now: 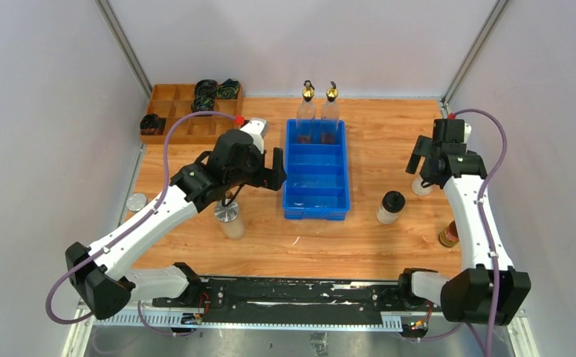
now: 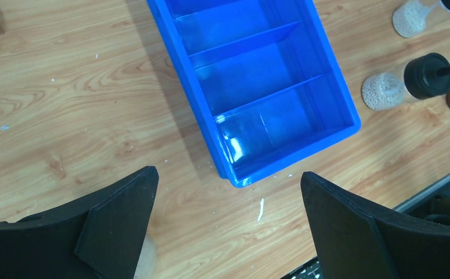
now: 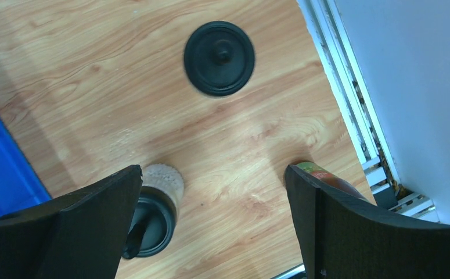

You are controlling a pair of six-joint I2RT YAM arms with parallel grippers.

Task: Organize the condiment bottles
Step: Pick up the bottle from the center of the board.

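Two tall clear gold-spouted bottles [image 1: 307, 111] [image 1: 331, 111] stand in the far compartment of the blue bin [image 1: 292, 167]. A silver-lidded shaker [image 1: 229, 219] stands left of the bin's near end, under my open, empty left gripper [image 1: 259, 177] [image 2: 228, 232]. A second silver lid [image 1: 134, 202] is at the left table edge. A black-capped jar [image 1: 391, 207] [image 3: 153, 215] stands right of the bin. Another [image 1: 421, 186] [image 3: 219, 58] sits below my open, empty right gripper [image 1: 426, 167] [image 3: 213, 221]. One dark green-capped bottle [image 1: 448, 234] [image 3: 327, 177] stands by the right arm.
A wooden compartment tray [image 1: 173, 111] with black cable coils [image 1: 204, 95] sits at the back left. The bin's three nearer compartments [image 2: 269, 87] hold nothing. Grey walls close in both sides, and a black rail [image 1: 285, 294] runs along the near edge.
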